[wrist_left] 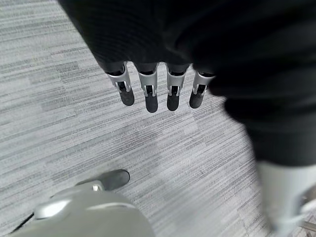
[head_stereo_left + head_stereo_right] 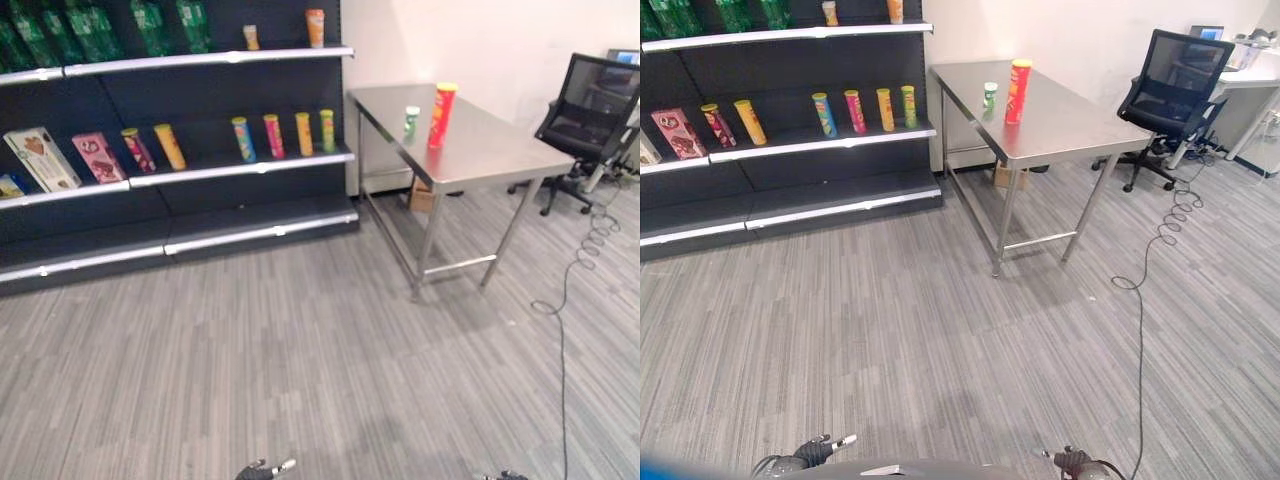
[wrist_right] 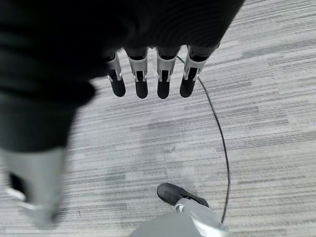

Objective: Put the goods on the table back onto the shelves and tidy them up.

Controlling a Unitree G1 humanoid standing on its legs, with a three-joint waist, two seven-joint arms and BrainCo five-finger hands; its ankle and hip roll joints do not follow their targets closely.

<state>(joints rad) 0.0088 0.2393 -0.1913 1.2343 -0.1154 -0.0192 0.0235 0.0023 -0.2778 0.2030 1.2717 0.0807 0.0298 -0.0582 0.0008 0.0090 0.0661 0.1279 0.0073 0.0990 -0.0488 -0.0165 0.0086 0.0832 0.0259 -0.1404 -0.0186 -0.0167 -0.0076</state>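
Even, bright indoor light from overhead; no hard shadows on the floor [image 2: 300, 350]; a soft shadow lies under the table [image 2: 1060, 130] at the far right; the steel top carries a pale sheen, brightest toward its far edge; shelf [image 2: 240, 168] rails show small glints; the dark shelf backing stays dim. Head views bend slightly at the edges; the shelves lean. In the wrist views the floor weave is sharp, while the close dark covers and pale masses at the borders are blurred.
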